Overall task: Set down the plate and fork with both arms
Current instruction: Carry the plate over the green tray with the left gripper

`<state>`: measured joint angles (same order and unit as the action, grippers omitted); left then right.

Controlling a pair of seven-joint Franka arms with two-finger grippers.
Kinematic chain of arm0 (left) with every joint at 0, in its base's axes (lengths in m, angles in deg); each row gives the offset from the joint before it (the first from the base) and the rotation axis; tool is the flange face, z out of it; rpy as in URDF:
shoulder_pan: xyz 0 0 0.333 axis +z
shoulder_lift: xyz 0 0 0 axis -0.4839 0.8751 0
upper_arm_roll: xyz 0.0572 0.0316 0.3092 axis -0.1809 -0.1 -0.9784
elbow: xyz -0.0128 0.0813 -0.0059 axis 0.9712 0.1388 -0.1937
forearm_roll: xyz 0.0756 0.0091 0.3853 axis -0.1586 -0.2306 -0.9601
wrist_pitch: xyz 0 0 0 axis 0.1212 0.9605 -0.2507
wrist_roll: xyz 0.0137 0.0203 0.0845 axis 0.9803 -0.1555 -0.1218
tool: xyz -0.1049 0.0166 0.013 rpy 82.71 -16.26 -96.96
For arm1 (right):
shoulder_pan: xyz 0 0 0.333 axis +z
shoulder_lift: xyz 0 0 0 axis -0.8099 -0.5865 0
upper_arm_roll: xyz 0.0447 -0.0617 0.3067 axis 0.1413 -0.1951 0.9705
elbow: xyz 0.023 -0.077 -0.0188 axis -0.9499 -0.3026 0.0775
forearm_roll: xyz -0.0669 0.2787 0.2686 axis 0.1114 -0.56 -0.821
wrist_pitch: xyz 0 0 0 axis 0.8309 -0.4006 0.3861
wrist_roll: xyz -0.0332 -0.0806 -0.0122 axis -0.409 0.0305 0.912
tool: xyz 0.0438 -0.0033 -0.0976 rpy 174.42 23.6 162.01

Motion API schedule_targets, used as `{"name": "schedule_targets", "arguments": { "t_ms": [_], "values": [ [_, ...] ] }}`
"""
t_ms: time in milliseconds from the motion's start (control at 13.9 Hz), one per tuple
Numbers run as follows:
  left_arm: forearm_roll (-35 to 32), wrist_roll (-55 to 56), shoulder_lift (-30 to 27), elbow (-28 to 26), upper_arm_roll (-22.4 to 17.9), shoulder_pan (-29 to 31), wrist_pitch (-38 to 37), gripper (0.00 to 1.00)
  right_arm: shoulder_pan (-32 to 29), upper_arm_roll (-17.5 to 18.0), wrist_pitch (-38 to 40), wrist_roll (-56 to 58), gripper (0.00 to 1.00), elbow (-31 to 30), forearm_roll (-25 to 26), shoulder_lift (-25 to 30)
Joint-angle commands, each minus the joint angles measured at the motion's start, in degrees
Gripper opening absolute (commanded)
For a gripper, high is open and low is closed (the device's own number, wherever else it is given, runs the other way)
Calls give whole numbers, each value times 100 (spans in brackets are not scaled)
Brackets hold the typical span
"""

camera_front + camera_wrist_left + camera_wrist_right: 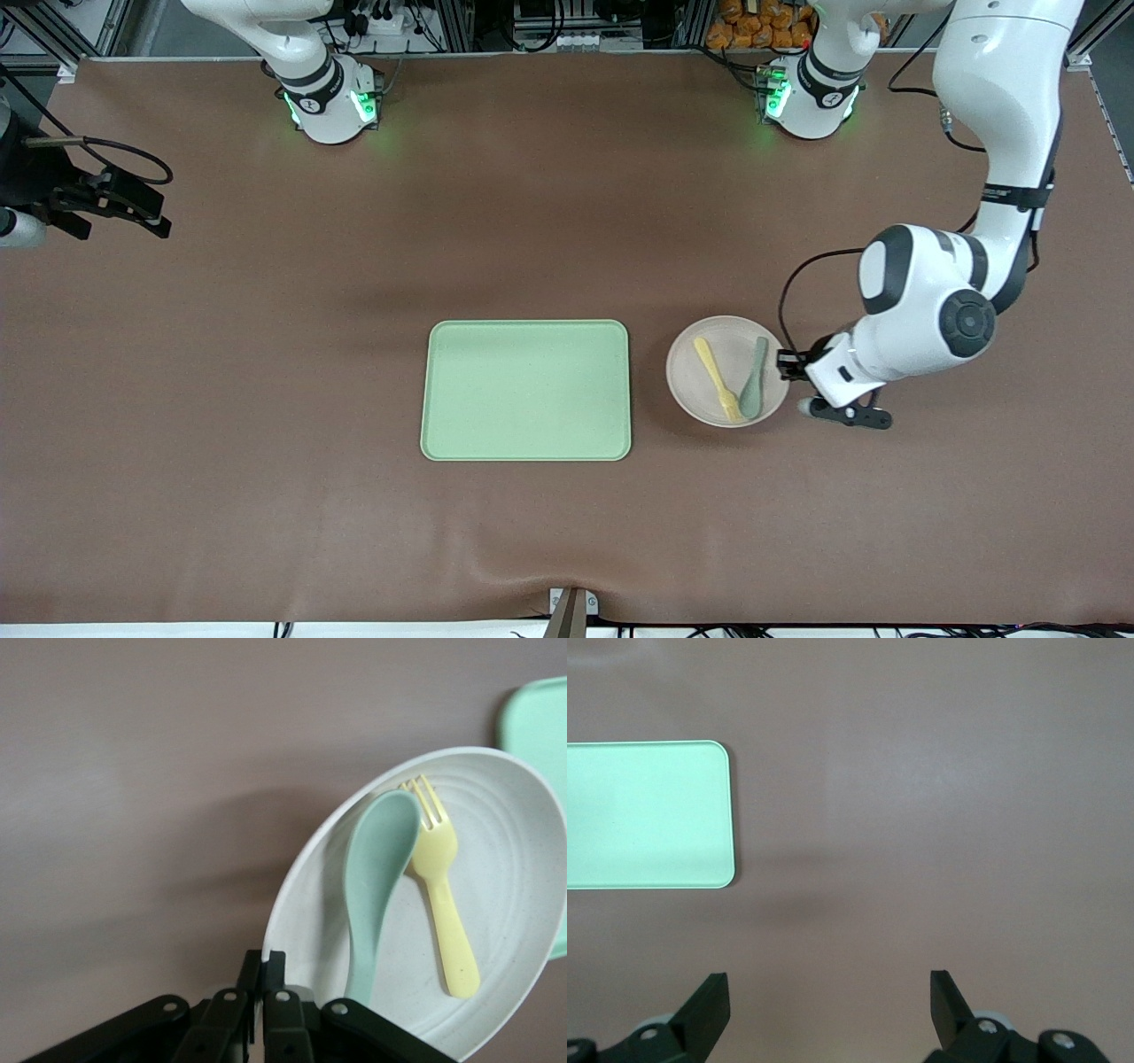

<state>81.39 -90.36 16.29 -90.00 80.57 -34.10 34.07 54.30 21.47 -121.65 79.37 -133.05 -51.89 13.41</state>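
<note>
The off-white plate sits beside the green tray, toward the left arm's end of the table. In it lie the pale-yellow fork and a grey-green spoon side by side. My left gripper is shut on the plate's rim. The left wrist view shows its fingertips pinching the rim of the plate, with the fork and spoon inside. My right gripper hangs open over bare table at the right arm's end, and its fingers hold nothing.
The rectangular light-green tray lies at the table's middle with nothing on it. Its corner shows in the left wrist view and part of it in the right wrist view. Brown mat covers the table.
</note>
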Motion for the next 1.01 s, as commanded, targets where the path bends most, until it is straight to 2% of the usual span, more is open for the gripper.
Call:
{"name": "schedule_targets", "arguments": {
  "t_ms": [0,359,646,934],
  "values": [
    [32,106,288,571,2,-370,-130,0,-135,72,63,107,100,53,-56,-17],
    [49,151,578,1073,2,-705,-130,0,-135,72,63,107,100,53,-56,-17],
    [49,730,859,1565,-25,-1118,-122,0,-135,72,55,107,100,53,-56,-17],
    [41,1441,1062,1768,-69,-1540,-78,0,-135,72,63,107,100,53,-56,-17]
  ]
}}
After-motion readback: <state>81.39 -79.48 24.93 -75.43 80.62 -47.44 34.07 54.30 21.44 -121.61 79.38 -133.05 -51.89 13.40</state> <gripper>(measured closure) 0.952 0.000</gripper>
